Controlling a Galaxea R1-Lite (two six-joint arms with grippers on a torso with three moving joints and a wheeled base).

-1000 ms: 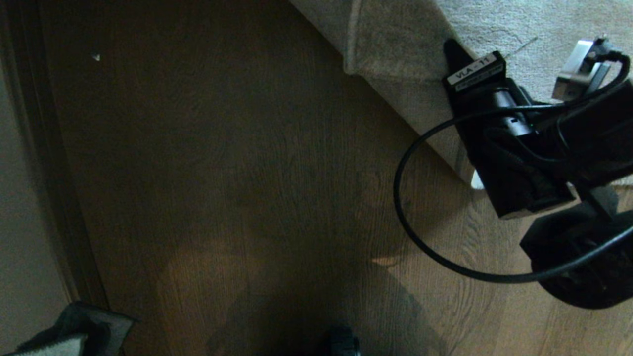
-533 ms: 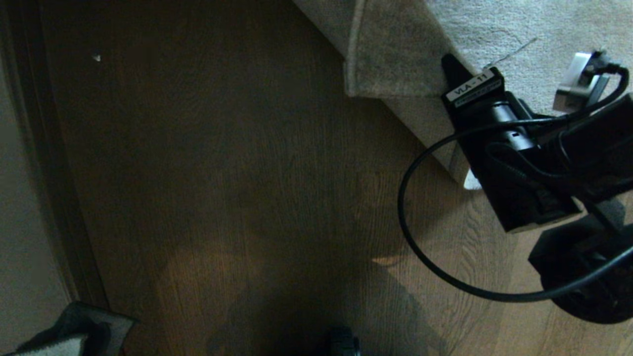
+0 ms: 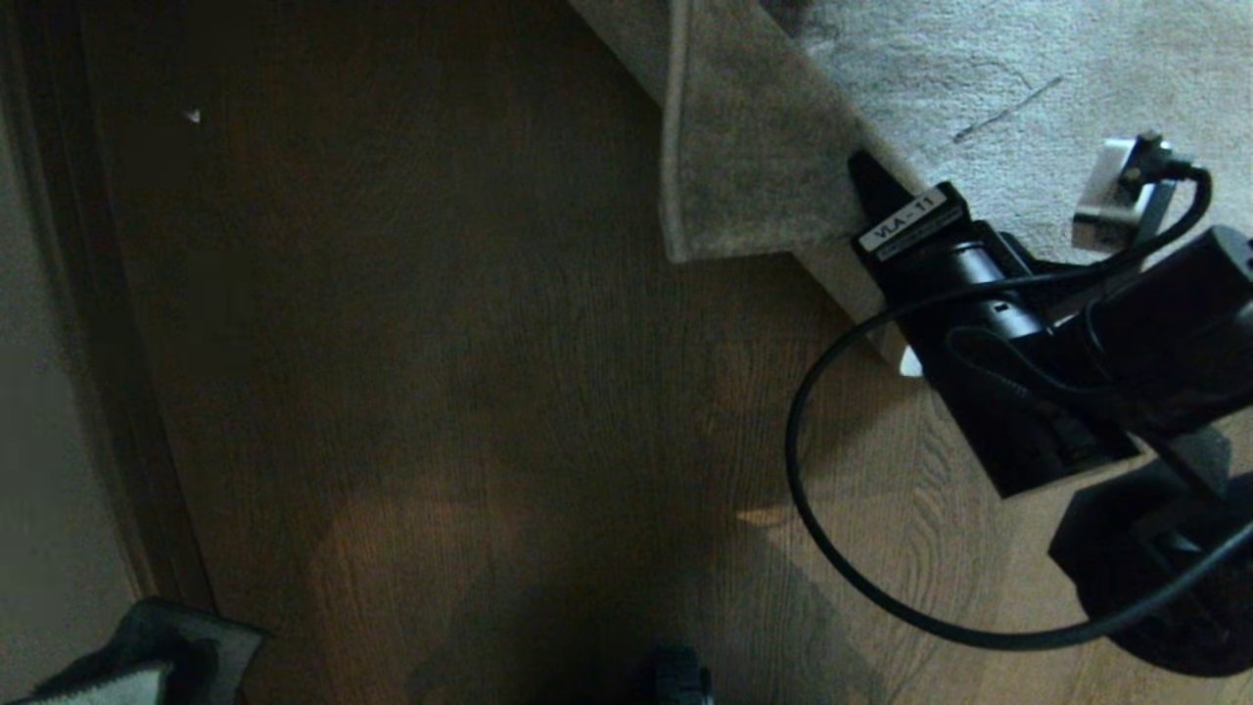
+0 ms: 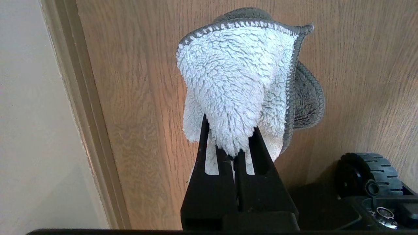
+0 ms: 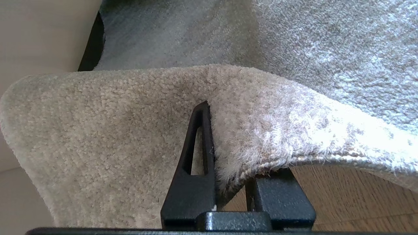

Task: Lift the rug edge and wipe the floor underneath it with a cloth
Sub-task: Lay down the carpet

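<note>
The rug edge (image 5: pixel 248 153) is pinched in the right gripper (image 5: pixel 228 156): one black finger (image 5: pixel 197 153) lies over the pile and the other sits beneath the hemmed border, so the jaws are clamped on the rug with its thickness between them. In the head view this lifted corner (image 3: pixel 744 166) stands up off the floor (image 3: pixel 470 372) as a folded flap at the far right of the scene, its pale hem running down the flap's left side. The rest of the grey-beige rug lies flat beyond it, far right.

The right arm reaches in from the right, its black wrist carrying a white label (image 3: pixel 903 223) that seems to read "VLA-11"; the last characters are hard to make out. A black cable (image 3: pixel 812 509) loops from the wrist out over the brown wood-grain planks.

The cloth (image 4: pixel 238 85), fluffy pale white with a grey stitched border and a darker grey back, is held in the left gripper (image 4: pixel 235 153), whose jaws are closed tight on its lower folds. In the head view it shows only at the near left corner (image 3: pixel 147 656), beside a dark baseboard (image 3: pixel 108 372) and pale wall, well apart from the rug. A black wheel (image 4: pixel 369 173) sits near it.
</note>
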